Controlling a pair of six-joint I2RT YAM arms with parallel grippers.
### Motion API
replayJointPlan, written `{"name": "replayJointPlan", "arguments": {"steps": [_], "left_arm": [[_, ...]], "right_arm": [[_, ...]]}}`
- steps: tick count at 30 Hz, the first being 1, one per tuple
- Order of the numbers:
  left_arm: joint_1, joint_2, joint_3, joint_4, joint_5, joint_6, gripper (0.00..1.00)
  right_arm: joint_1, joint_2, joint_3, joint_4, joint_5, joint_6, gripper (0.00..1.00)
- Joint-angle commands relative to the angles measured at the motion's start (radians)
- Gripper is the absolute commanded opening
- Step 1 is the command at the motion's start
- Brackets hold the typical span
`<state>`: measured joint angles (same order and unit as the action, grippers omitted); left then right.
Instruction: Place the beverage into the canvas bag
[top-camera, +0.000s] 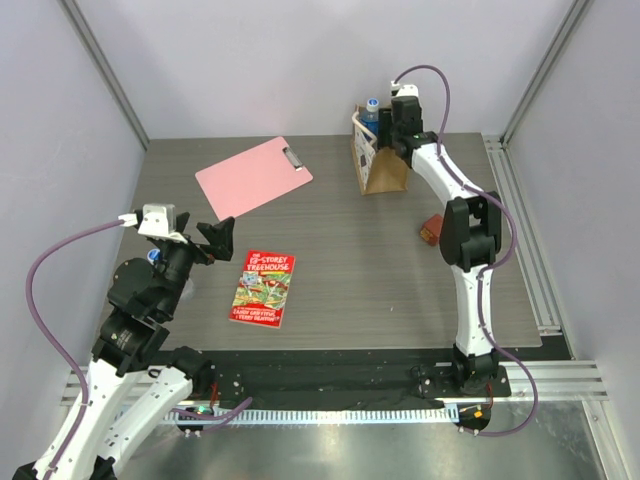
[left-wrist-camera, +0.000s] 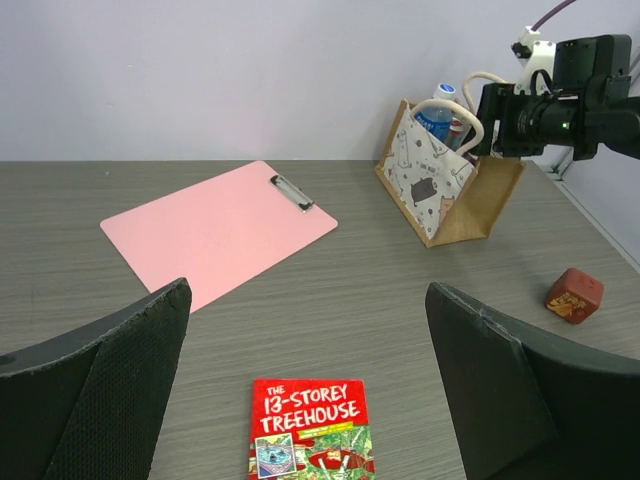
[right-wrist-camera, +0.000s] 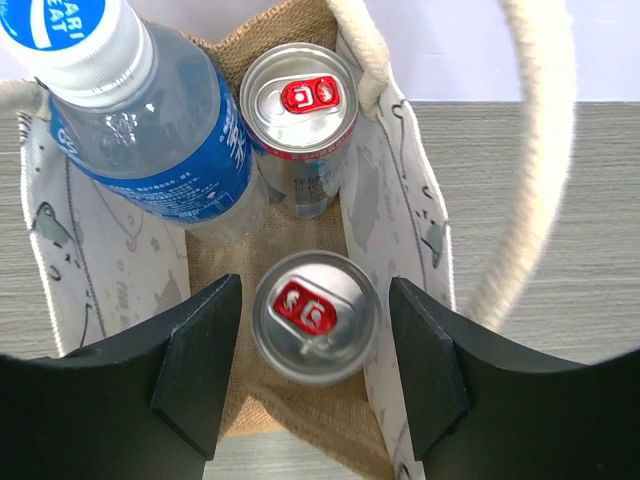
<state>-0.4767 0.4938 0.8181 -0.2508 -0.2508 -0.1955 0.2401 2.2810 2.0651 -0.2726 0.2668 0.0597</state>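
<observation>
At the table's near left, our left gripper (top-camera: 215, 238) hangs wide open and empty, a book (top-camera: 263, 288) just beside it and a pink clipboard (top-camera: 253, 176) farther back. At the far right, our right gripper (right-wrist-camera: 315, 330) hangs over the bag (right-wrist-camera: 65, 260). Its fingers are spread either side of a can (right-wrist-camera: 316, 318) standing inside, narrowly clear of it. Behind stand another can (right-wrist-camera: 300, 110) and a bottle (right-wrist-camera: 150, 130).
</observation>
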Motion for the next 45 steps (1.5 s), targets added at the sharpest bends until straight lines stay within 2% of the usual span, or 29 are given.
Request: {"name": "replayJointPlan", "arguments": {"steps": [1,6,8,9,11,13,16,18,23,26,32,36,37,45], "left_arm": [[0.001,0.014,-0.007,0.044,-0.018,0.013,1.00],[0.001,0.064,0.021,0.005,-0.151,-0.039,1.00],[0.001,0.109,0.050,-0.040,-0.290,-0.094,1.00],[0.001,0.130,0.102,-0.079,-0.344,-0.161,0.95],[0.001,0.212,0.165,-0.230,-0.462,-0.237,0.94],[0.001,0.290,0.248,-0.379,-0.578,-0.349,0.96],[0.003,0.347,0.334,-0.548,-0.681,-0.456,0.96],[0.004,0.374,0.369,-0.608,-0.763,-0.496,0.97],[0.044,0.385,0.385,-0.764,-0.856,-0.594,0.98],[0.116,0.377,0.346,-0.812,-0.861,-0.645,0.99],[0.309,0.396,0.268,-0.794,-0.651,-0.679,0.99],[0.343,0.411,0.201,-0.667,-0.566,-0.639,1.00],[0.351,0.429,0.191,-0.647,-0.500,-0.631,1.00],[0.397,0.643,0.191,-0.673,-0.460,-0.742,1.00]], "right_arm": [[-0.005,-0.129,0.041,-0.022,0.017,0.049,0.66],[-0.007,-0.283,0.038,-0.094,-0.044,0.115,0.65],[-0.002,-0.349,-0.023,-0.109,-0.081,0.158,0.65],[0.007,-0.417,-0.090,-0.108,-0.093,0.169,0.65],[0.021,-0.500,-0.176,-0.103,-0.122,0.204,0.65],[0.057,-0.633,-0.362,-0.071,-0.139,0.230,0.65],[0.137,-0.800,-0.646,0.068,-0.158,0.252,0.66],[0.183,-0.869,-0.796,0.136,-0.144,0.287,0.66],[0.309,-1.040,-1.006,0.240,-0.181,0.342,0.66],[0.347,-1.107,-1.097,0.263,-0.196,0.342,0.66],[0.350,-1.215,-1.264,0.266,-0.201,0.305,0.67],[0.350,-1.294,-1.359,0.298,-0.196,0.287,0.68],[0.350,-1.304,-1.369,0.308,-0.199,0.292,0.68],[0.350,-1.368,-1.393,0.325,-0.241,0.304,0.68]]}}
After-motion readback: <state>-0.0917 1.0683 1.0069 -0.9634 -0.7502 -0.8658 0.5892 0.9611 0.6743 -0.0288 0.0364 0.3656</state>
